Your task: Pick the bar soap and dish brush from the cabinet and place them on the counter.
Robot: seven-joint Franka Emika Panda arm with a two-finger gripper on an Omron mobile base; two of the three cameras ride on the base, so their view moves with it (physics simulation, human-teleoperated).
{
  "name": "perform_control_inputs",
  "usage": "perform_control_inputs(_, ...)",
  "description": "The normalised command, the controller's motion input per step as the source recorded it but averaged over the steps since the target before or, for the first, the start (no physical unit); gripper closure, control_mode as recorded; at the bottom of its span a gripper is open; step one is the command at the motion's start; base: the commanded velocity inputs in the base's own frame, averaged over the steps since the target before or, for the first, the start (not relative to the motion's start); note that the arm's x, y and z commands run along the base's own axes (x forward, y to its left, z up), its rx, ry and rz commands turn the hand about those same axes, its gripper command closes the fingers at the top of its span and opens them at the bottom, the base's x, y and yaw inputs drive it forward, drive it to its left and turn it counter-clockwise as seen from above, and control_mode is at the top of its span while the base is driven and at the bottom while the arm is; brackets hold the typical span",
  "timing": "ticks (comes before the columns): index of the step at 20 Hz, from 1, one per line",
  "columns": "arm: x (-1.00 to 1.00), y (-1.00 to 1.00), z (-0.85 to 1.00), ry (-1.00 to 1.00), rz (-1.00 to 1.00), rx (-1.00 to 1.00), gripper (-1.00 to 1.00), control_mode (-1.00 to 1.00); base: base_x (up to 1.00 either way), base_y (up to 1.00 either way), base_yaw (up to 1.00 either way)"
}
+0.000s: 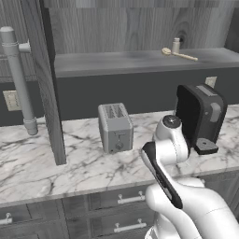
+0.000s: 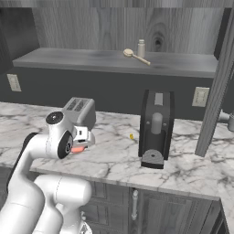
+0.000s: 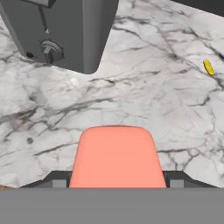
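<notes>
Gripper (image 3: 116, 186) and soap (image 3: 116, 155) belong together at this moment: in the hand view the orange-red bar sits between the two dark finger tips, which stand fairly wide apart, one at each side of it, so the bar seems to be held across its width. In the right base view a small piece of the soap (image 2: 78, 149) shows under the hand, low over the counter (image 2: 192, 169), just in front of the toaster (image 2: 80, 112). I cannot tell if the bar already touches the marble or hangs slightly above it.

Judging from this, the first half of the task is almost done: the soap is out of the cabinet (image 2: 114, 64) and over the counter, but the fingers are not yet off it. It must be released, and then the hand should lift away.

The second half is not begun. The brush (image 2: 135, 56) lies flat on the shelf of the cabinet, its round head just beside a small beige bottle (image 2: 141, 48), its handle pointing to the right. In the left base view the brush (image 1: 179, 54) lies at the same place, well above the counter (image 1: 70, 163).

Further out, a dark coffee machine (image 2: 156, 128) stands on the counter at the right of the toaster, and a tiny yellow speck (image 3: 208, 67) lies on the marble between them. When the arm rises to the shelf, the bottle beside the brush head could be knocked over.
</notes>
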Motion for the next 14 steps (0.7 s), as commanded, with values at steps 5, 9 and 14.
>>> perform_control_inputs(5, 0.20, 0.00, -0.44, -0.01, 0.00, 0.00, 1.00, -1.00, 0.00, 0.00, 0.00)
perform_control_inputs(9, 0.18, -0.01, -0.52, -0.02, 0.00, 0.00, 1.00, -1.00, 0.00, 0.00, 0.00)
perform_control_inputs(14, 0.14, -0.03, -0.60, -0.04, 0.00, 0.00, 1.00, -1.00, 0.00, 0.00, 0.00)
